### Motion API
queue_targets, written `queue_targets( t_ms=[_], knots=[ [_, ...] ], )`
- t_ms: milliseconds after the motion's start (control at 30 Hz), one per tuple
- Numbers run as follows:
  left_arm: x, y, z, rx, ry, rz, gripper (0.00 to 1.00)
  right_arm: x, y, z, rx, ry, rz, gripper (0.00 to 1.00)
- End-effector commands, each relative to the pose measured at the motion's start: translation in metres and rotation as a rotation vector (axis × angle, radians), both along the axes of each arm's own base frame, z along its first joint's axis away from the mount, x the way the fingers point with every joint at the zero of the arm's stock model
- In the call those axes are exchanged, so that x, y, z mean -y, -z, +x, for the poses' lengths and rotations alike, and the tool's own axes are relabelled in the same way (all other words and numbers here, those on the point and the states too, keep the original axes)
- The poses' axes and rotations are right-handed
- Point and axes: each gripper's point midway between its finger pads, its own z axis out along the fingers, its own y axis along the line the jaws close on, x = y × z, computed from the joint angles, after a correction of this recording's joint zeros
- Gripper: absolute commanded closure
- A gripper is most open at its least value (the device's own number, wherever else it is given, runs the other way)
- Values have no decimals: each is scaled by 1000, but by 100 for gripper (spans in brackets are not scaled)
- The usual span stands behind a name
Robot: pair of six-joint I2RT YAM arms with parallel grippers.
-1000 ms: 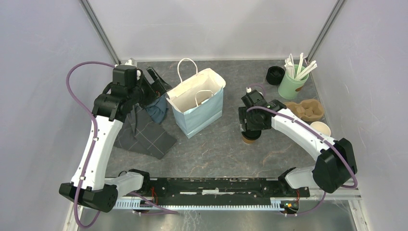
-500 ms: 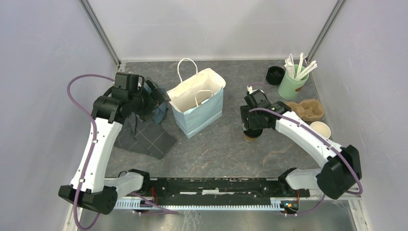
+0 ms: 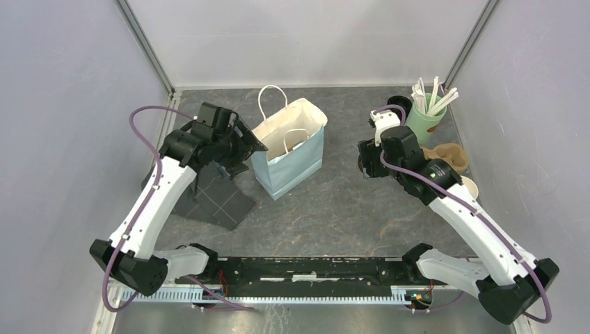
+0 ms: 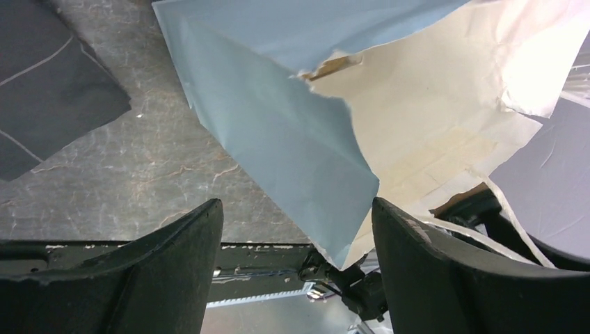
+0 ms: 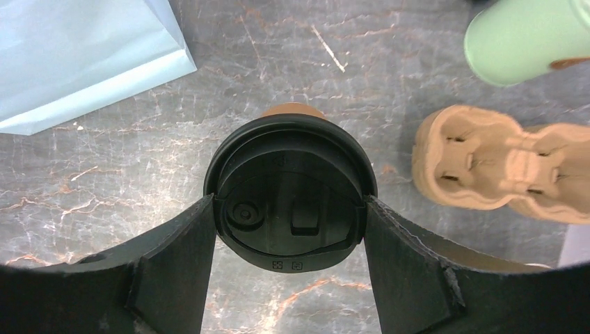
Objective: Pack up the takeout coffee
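In your right wrist view the takeout coffee (image 5: 291, 202) shows only its black lid and a brown sliver at 12 o'clock; the cup wall is hidden. The pulp carrier (image 5: 487, 170) runs off the edge at 3 o'clock. From overhead, the right arm (image 3: 417, 177) covers the coffee almost entirely. In your left wrist view the bag (image 4: 278, 132) is cut off at 12 o'clock.

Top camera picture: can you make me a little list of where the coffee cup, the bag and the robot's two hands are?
Paper bag: pale blue, upright, mouth open
Takeout coffee: brown cup with black lid, outside the bag, to its right
Right gripper: closed on the sides of the lid
Left gripper: open, with the bag's rim between its fingers
Packed yet: no
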Motion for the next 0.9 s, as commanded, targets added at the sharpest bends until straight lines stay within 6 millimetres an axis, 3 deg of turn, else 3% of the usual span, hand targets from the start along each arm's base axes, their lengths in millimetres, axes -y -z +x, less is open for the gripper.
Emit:
queue_targets(
  t_ms=[0,300,500,700,867],
  knots=[
    [6,-14,25,59,-98,6,17,11,-39,7,152,-22,-40,75],
    [2,-23,21,67,-151,31,20,21,-54,-2,215,-61,-80,85],
    [-7,-44,10,129,-171,2,19,17,-60,-3,248,-89,-51,88],
    [12,-25,16,68,-159,-66,20,5,-70,-1,294,-173,-48,93],
    [18,-23,32,89,-155,-52,25,4,-83,-3,337,-251,-94,95]
  ],
)
